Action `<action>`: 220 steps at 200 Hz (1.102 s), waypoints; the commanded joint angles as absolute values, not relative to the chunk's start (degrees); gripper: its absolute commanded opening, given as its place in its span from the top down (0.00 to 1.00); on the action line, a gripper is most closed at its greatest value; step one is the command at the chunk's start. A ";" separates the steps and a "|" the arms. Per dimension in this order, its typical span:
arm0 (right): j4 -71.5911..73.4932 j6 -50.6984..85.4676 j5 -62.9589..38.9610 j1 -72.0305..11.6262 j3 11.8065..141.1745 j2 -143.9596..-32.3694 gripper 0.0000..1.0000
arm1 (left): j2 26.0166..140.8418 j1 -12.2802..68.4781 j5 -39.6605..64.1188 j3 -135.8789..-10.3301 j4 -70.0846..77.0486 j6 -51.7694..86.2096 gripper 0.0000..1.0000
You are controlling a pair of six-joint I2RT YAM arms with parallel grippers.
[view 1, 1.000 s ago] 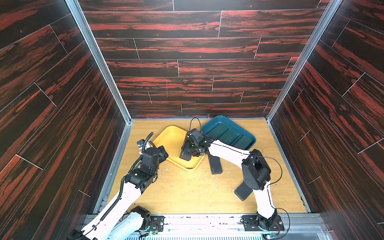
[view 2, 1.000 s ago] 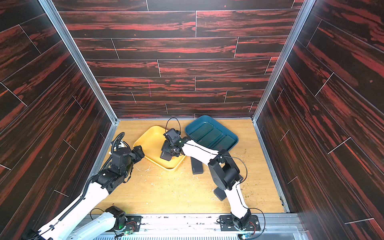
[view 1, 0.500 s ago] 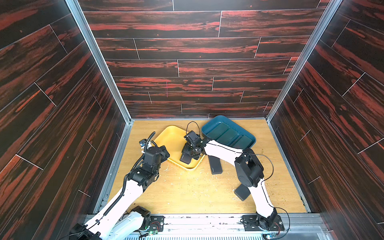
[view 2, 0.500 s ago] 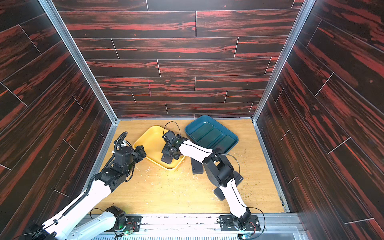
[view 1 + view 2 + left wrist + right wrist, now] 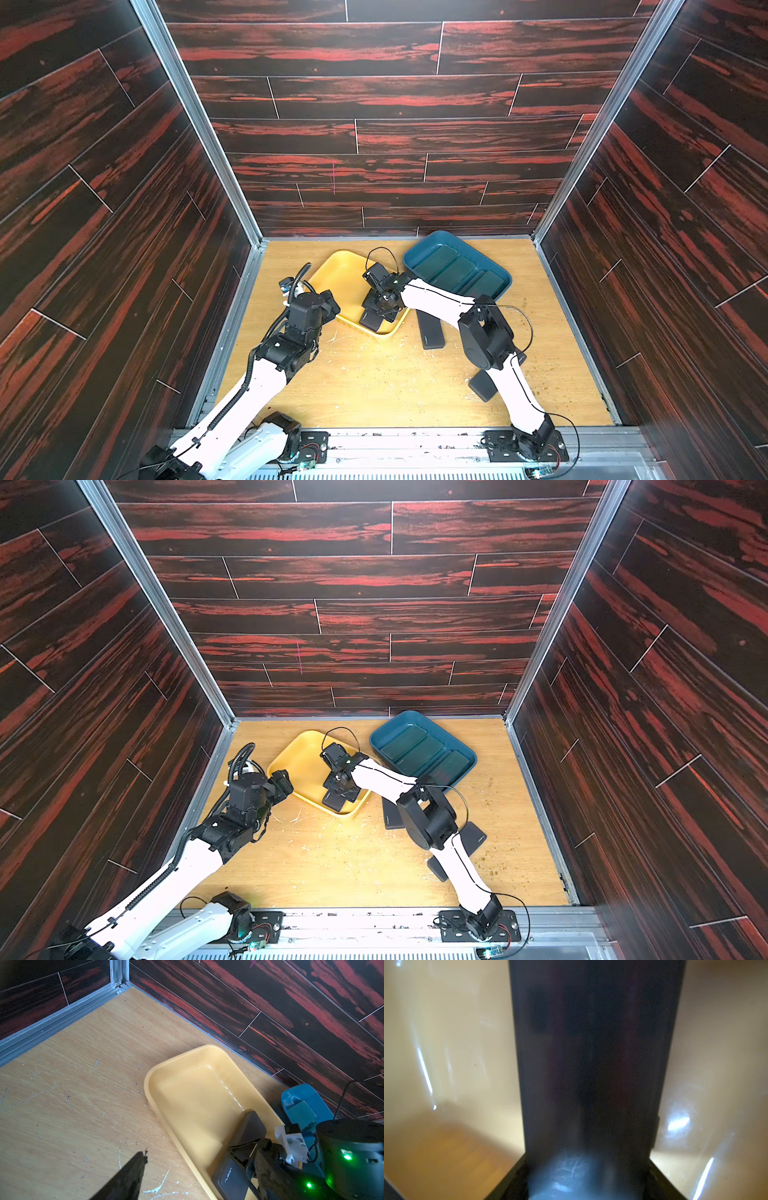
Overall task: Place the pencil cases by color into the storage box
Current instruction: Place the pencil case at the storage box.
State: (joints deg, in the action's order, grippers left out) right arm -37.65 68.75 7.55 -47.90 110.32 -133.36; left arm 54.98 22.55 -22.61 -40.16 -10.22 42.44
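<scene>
Right gripper [image 5: 381, 309] stays clamped across a black pencil case [image 5: 371, 322], which now sits lower, inside the yellow tray [image 5: 345, 278] at its near corner. Left gripper [image 5: 330, 302] hovers beside that tray as before; its jaws are still wide open. Beyond, green cases [image 5: 455, 270] lie in the blue tray [image 5: 415, 251].

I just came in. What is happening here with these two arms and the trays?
The robot is sorting pencil cases by color. The right tool is closed on a black pencil case, low inside the yellow tray at its near end. Dark green cases already lie in the blue tray. More black cases wait on the table beside the right arm. The left tool hovers next to the yellow tray, carrying nothing.
</scene>
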 commanded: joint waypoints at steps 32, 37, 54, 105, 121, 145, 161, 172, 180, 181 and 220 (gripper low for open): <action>-44.32 71.11 8.44 -47.81 114.79 -138.66 0.35 | 54.36 22.32 -23.03 -41.02 -9.56 41.97 0.16; -44.74 71.03 8.34 -47.78 115.30 -138.98 0.35 | 54.40 22.33 -23.03 -41.11 -9.61 42.01 0.16; -46.05 70.87 8.25 -47.81 116.89 -139.92 0.31 | 54.40 22.32 -23.16 -41.56 -9.91 41.73 0.16; -46.93 69.46 8.26 -47.81 119.48 -139.82 0.19 | 53.28 22.32 -24.41 -43.01 -11.70 40.75 0.16; -45.92 68.66 7.77 -47.82 119.62 -139.01 0.16 | 53.07 22.32 -24.62 -44.11 -12.70 40.19 0.16; -44.15 67.74 7.36 -47.81 119.67 -137.08 0.14 | 52.89 22.33 -25.57 -46.40 -14.77 38.74 0.15; -43.42 67.20 7.78 -47.81 120.04 -135.49 0.13 | 52.74 22.32 -26.45 -48.11 -16.08 37.60 0.15; -43.24 66.70 8.15 -47.81 120.64 -134.56 0.13 | 52.65 22.32 -26.97 -49.26 -16.93 36.98 0.14; -43.33 66.47 8.45 -47.81 121.08 -133.95 0.13 | 52.56 22.32 -27.34 -50.09 -17.54 36.51 0.14; -43.29 66.46 8.49 -47.81 121.14 -133.86 0.13 | 52.60 22.32 -27.38 -50.23 -17.61 36.49 0.14; -43.90 65.58 10.13 -47.81 121.86 -130.86 0.13 | 52.82 22.32 -28.44 -53.83 -19.85 34.86 0.14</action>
State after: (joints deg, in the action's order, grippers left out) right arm -43.57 66.81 8.47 -47.83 120.22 -136.46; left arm 53.49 22.55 -26.28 -51.05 -16.69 36.75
